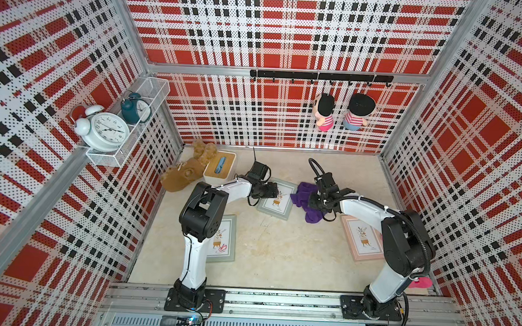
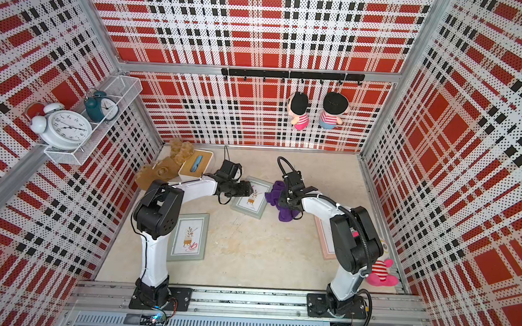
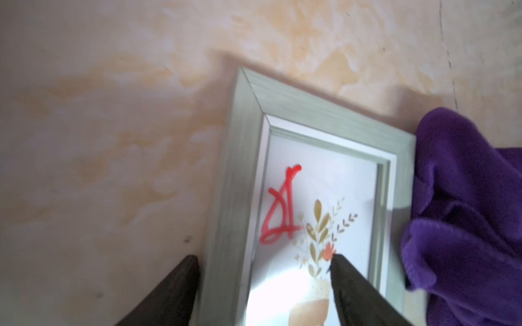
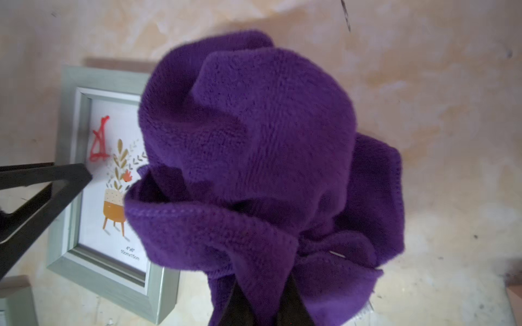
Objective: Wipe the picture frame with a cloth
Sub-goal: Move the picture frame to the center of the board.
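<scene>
A grey-green picture frame (image 1: pixel 277 201) (image 2: pixel 251 200) lies flat mid-table, with a red scribble on its glass (image 3: pixel 279 209). My left gripper (image 1: pixel 276 190) (image 2: pixel 249 189) (image 3: pixel 265 256) is open and low over the frame (image 3: pixel 240 169). One finger is outside its side rail and the other is over the glass. The purple cloth (image 1: pixel 302 196) (image 2: pixel 275 196) (image 3: pixel 466 211) (image 4: pixel 254 141) hangs bunched from my right gripper (image 1: pixel 316 200) (image 4: pixel 264 285), which is shut on it. The cloth sits just beside the frame (image 4: pixel 70 175), overlapping its edge in the right wrist view.
A second grey-green frame (image 1: pixel 223 238) lies front left under the left arm. A pink frame (image 1: pixel 361 239) lies right under the right arm. A tissue box (image 1: pixel 219 167) and a brown plush (image 1: pixel 182 175) sit back left. A pink plush (image 2: pixel 381 271) is front right.
</scene>
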Available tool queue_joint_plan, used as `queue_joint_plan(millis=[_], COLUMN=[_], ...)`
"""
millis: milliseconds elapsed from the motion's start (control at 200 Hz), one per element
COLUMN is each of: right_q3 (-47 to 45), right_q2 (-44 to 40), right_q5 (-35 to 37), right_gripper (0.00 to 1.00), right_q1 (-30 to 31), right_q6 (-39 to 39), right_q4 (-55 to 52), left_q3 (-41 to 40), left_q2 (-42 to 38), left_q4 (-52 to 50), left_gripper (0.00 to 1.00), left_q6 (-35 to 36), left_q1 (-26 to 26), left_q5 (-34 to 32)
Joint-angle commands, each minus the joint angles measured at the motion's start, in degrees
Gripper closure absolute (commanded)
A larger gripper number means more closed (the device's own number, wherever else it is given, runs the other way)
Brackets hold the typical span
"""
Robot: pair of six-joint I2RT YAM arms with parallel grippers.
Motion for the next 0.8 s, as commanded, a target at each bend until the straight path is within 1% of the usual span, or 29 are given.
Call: queue_joint_plan(millis=[0, 145, 245, 376, 466, 521, 581, 656, 696, 747, 797], right_q3=[-1.92, -4.33, -6.51, -8.46, -9.68, -10.15, -9.21, -5.64, -3.59, -0.60, 2.25], right_q2=[-0.97, -3.63, -5.01, -5.94, -6.54, -7.08, -7.45, -8.10, -8.65, -8.83, -8.54], right_q5=[1.29, 1.10, -1.00, -3.46, -3.27, -1.62, 1.90, 6.56, 8.87, 14.08, 18.09], right_gripper=[0.98, 0.98, 0.98, 0.98, 0.98, 0.98, 0.98, 0.98, 0.98, 0.97, 0.97], right_q1=[0.85, 1.04, 1.52, 3.95, 5.89, 6.06, 5.90, 5.46, 5.24, 4.57, 3.24], right_q6=[0.48, 1.05, 0.99, 0.90, 1.06, 1.32, 0.56, -1.38, -2.66, -3.81, -3.83], right_q4=[0.08, 0.15, 0.81, 0.98, 0.97, 0.77, -0.46, -3.53, -4.86, -7.89, -10.78], left_q3=[-2.69, -6.23, -8.57, -12.53, -15.83, -17.52, -18.82, -19.61, -19.99, -21.16, -22.73], left_q2=[-1.41, -3.24, -4.90, -7.55, -9.44, -10.40, -11.42, -13.28, -14.51, -16.47, -18.18], left_q4=[0.33, 3.85, 5.65, 8.22, 10.25, 11.70, 12.73, 13.55, 13.58, 14.18, 15.54], left_gripper=[0.26, 0.31, 0.32, 0.34, 0.34, 0.34, 0.34, 0.32, 0.29, 0.26, 0.26], left_q6=[-1.89, -4.86, -6.36, -8.64, -10.17, -11.11, -11.98, -12.83, -13.31, -14.33, -15.07], left_q1=[-2.42, -5.46, -7.65, -9.66, -9.97, -9.56, -8.57, -6.85, -5.83, -4.28, -2.60], left_q5=[2.80, 4.81, 5.07, 4.74, 4.04, 3.51, 3.40, 3.01, 1.95, 0.07, 0.03])
